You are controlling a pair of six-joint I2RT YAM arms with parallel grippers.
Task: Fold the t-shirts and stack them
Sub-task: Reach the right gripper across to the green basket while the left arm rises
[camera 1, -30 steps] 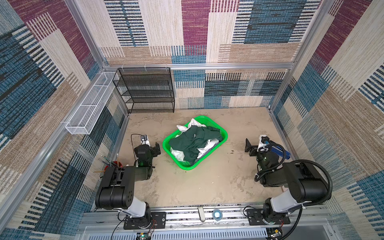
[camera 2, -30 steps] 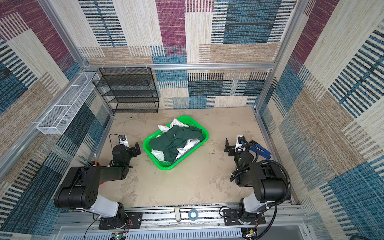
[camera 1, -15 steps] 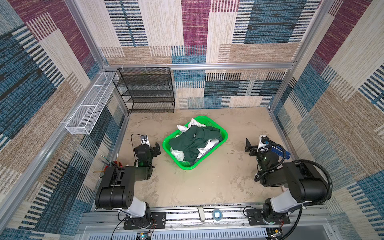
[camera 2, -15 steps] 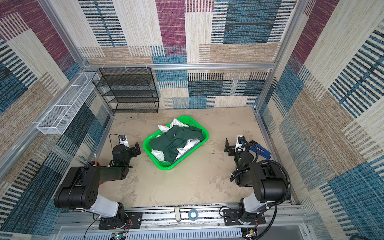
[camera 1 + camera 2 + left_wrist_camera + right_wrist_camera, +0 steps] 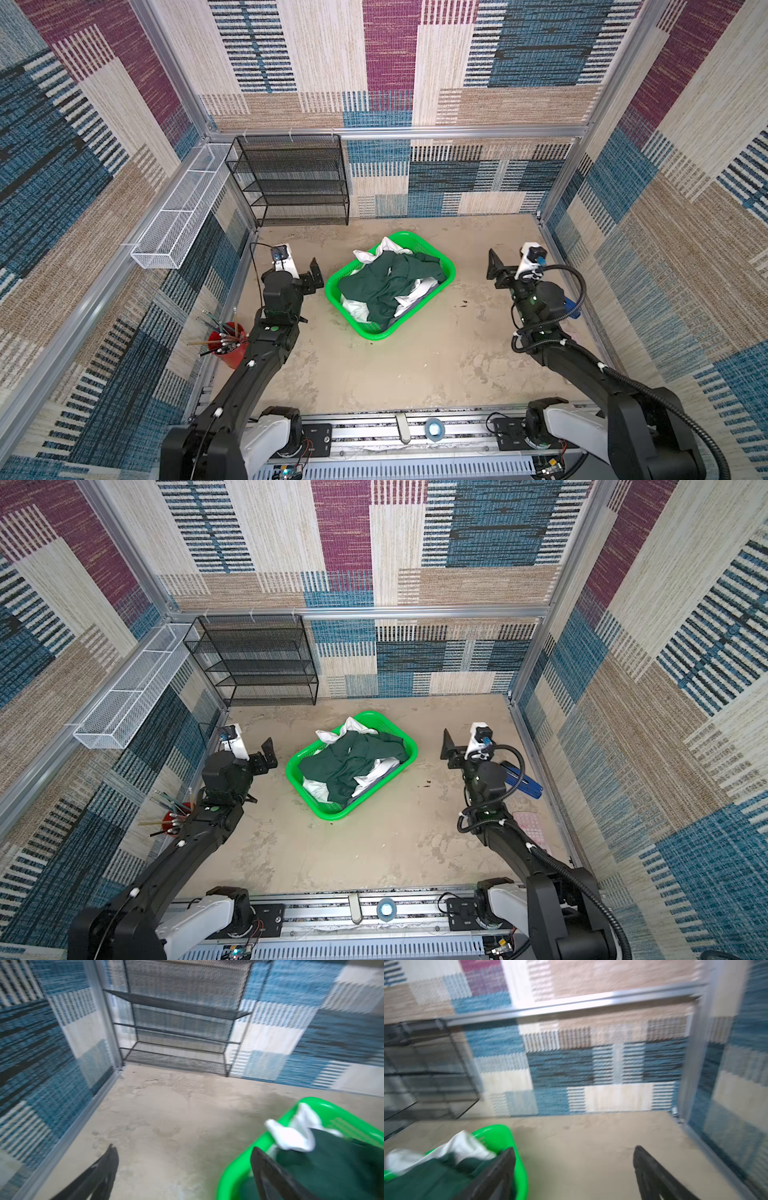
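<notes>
T-shirts sit heaped, unfolded, in basket, so left gripper & right gripper flank it, both spread wide, empty, prob. for first grab.

The left gripper hangs over the bare beige counter, its two dark fingers spread wide at the bottom of the frame with nothing between them. At lower right, one finger overlaps the rim of a bright green basket, where a white t-shirt spills over the edge beside a dark green t-shirt. A black mesh shelf rack stands against the patterned wall at top centre.
</notes>
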